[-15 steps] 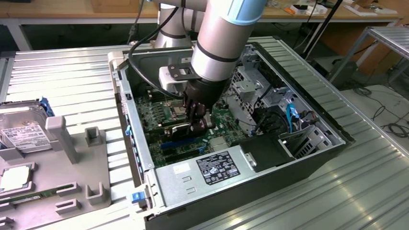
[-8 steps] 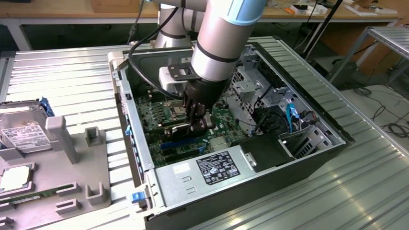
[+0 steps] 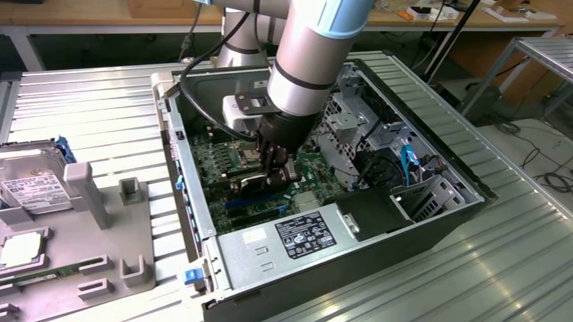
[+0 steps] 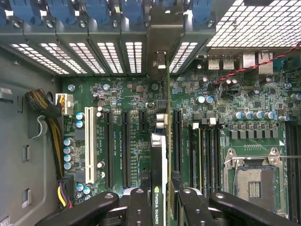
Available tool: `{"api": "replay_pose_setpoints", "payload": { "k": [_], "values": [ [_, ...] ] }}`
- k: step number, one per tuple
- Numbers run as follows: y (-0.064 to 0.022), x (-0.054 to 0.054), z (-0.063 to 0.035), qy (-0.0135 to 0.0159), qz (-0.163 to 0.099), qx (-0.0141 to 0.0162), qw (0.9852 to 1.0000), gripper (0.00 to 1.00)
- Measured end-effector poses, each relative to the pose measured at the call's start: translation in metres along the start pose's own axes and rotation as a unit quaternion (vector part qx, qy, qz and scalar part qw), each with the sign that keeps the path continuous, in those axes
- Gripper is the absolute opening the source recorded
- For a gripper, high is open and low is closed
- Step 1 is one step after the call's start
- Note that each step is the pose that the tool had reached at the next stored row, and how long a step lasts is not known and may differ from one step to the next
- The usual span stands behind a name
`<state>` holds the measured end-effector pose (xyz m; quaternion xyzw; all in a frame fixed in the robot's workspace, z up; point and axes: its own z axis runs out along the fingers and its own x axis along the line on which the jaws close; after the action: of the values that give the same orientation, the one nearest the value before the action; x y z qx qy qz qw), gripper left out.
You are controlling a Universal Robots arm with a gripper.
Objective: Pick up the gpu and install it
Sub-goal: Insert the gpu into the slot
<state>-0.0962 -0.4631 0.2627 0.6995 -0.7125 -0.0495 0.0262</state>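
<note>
Hand [image 4: 159,203] inside case [image 3: 430,215], gpu [image 4: 159,155] edge-on above motherboard [image 4: 117,108]

Ribbed metal table [image 3: 90,100] — seemingly glossy

A ribbed metal table [image 3: 98,100] of pale silver slats carries the case and the tray in the exterior view. An open black computer case [image 3: 430,221] lies on its side on the table, toward the exterior view's right, its green board facing up. On the exterior view's left, a grey holder tray [image 3: 107,221] with upright posts rests flat on the slats. A silver hard drive [image 3: 31,184] with a white label sits in the tray's far part, a blue clip just behind it. Nearer the front edge, a square chip [image 3: 20,249] lies in the tray, and a narrow green memory stick [image 3: 49,275] lies just beside it.
</note>
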Motion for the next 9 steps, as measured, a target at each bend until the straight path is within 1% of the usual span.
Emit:
{"api": "replay_pose_setpoints", "payload": {
  "k": [9],
  "values": [
    [-0.0002, 0.0, 0.0022, -0.0003, 0.0, 0.0002, 1.0, 0.27]
  ]
}}
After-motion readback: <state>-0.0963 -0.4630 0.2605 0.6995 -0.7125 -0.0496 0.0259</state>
